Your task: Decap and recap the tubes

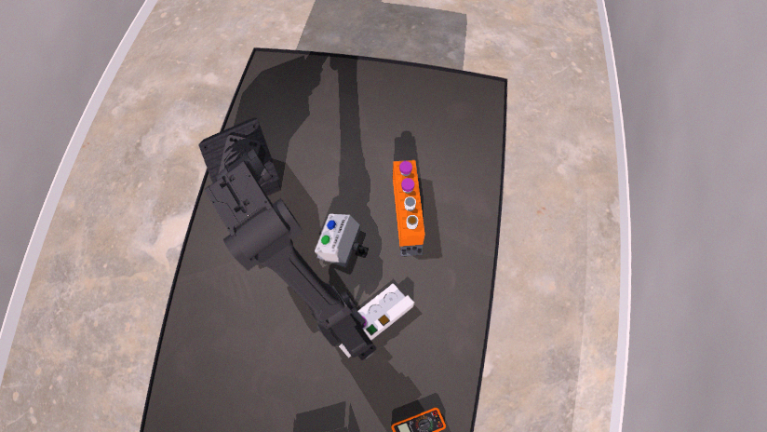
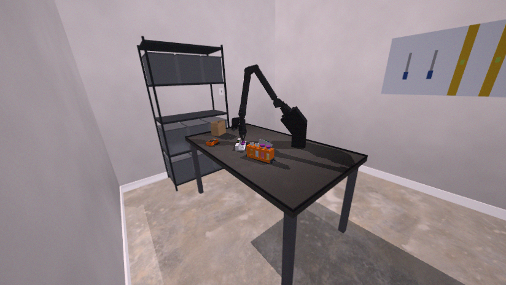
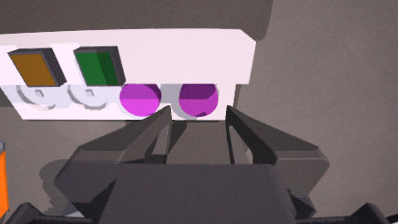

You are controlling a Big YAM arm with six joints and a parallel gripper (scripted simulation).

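My gripper [image 3: 198,112] [image 2: 243,138] is open at the cap tray [image 1: 401,306] [image 3: 193,53], its fingertips just beside the cap in nest 4. This purple cap [image 3: 198,100] sits in the nest, clear of both fingers. Another purple cap [image 3: 140,100] sits in nest 3. Nests 1 and 2 are empty. The amber lamp [image 1: 383,319] [image 3: 33,69] and green lamp [image 1: 371,329] [image 3: 96,68] look unlit. In the orange decapping station [image 1: 411,237] [image 2: 260,158], tube 3 [image 1: 410,202] and tube 4 [image 1: 411,222] are open. Purple caps are on tube 1 [image 1: 405,167] and tube 2 [image 1: 408,184].
The key housing [image 1: 339,244], with blue CYCLE key [image 1: 331,223] and green READY key [image 1: 325,239], stands between the arm's base and the station. A multimeter [image 1: 421,422] [image 2: 212,142] lies beyond the tray. A cardboard box [image 2: 218,128] stands at the table's far end.
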